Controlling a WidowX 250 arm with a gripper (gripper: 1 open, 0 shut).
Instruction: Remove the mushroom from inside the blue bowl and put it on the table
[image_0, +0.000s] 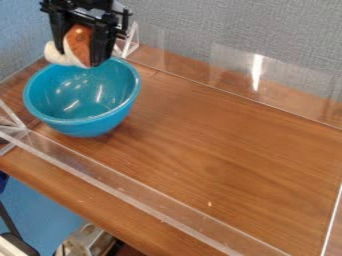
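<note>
The blue bowl (83, 99) sits at the left end of the table (214, 140), round and glossy turquoise. Above its far rim hangs my gripper (83, 46), pointing straight down and shut on the mushroom (76, 45). The orange-brown cap shows between the black fingers (104, 40) and the cream stem sticks out to the left. The mushroom is clear of the bowl's rim, held in the air over the back part of the bowl.
Low clear acrylic walls (254, 75) edge the wooden tabletop on all sides. A grey fabric panel (254, 30) stands behind. Bare wood stretches from the bowl to the right end of the table.
</note>
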